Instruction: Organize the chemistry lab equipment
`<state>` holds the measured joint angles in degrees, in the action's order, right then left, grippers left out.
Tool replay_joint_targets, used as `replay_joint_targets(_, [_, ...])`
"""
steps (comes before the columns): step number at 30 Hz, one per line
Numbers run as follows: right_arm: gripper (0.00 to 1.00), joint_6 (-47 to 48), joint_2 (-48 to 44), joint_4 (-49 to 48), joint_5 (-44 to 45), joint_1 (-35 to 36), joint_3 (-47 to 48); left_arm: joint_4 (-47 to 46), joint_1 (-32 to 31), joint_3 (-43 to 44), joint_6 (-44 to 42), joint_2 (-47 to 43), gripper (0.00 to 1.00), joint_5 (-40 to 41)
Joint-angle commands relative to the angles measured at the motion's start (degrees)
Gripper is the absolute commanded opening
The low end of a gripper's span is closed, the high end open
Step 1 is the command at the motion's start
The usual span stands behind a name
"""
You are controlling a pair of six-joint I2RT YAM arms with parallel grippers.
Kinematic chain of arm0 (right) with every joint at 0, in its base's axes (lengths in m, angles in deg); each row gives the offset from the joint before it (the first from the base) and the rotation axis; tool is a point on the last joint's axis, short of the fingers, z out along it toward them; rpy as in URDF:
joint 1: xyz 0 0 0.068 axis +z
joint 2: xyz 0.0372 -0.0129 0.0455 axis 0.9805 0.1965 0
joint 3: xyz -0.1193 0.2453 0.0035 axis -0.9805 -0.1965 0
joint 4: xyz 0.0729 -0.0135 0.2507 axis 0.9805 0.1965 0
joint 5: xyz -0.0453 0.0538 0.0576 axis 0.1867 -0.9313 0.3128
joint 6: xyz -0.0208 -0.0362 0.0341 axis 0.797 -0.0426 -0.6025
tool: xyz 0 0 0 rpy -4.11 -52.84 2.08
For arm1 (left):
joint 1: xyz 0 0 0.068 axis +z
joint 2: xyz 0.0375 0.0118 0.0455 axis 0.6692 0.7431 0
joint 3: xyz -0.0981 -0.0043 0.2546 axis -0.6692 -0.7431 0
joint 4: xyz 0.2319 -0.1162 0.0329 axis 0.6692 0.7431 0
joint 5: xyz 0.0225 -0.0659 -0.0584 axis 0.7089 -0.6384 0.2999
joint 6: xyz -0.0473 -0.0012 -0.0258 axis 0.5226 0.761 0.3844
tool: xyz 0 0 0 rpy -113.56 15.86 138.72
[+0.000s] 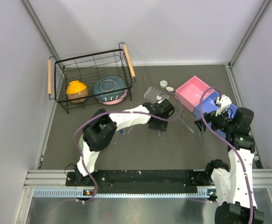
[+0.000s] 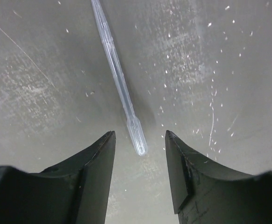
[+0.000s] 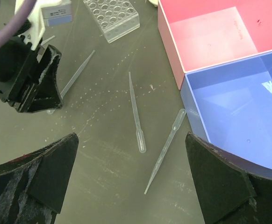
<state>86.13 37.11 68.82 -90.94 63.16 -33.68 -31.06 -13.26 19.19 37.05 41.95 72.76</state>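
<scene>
In the left wrist view a long clear pipette (image 2: 119, 79) lies on the grey table, its bulb end just reaching between my left gripper's tips (image 2: 139, 135). The jaws stand partly apart and touch neither side of it. The top view shows that gripper (image 1: 158, 125) low at mid-table. Two more pipettes (image 3: 136, 109) (image 3: 166, 149) lie under my right gripper (image 3: 131, 137), which hangs wide open and holds nothing. The clear tube rack (image 1: 151, 93) stands behind the left gripper, and two tiny white cups (image 1: 163, 84) (image 1: 169, 88) sit beside it.
A pink box (image 1: 194, 91) and a blue box (image 1: 211, 109) stand at the right, both empty. A black wire basket (image 1: 91, 79) at the back left holds an orange bowl (image 1: 77, 91) and a blue bowl (image 1: 110, 88). White walls enclose the table.
</scene>
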Motion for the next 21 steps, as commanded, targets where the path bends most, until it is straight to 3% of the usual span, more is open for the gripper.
replay_joint_targets(1, [0.99,1.13,-0.60,-0.84,-0.20,0.21,1.55,5.02,-0.55,4.91,-0.99,2.95,0.50,3.40])
replay_joint_targets(9, [0.99,1.13,-0.34,-0.75,-0.29,0.21,1.55,10.21,-0.81,11.59,-3.36,8.05,0.38,6.83])
replay_joint_targets(21, [0.99,1.04,-0.07,-0.57,0.06,0.21,1.64,10.39,-1.07,11.68,-3.28,8.76,0.07,6.92])
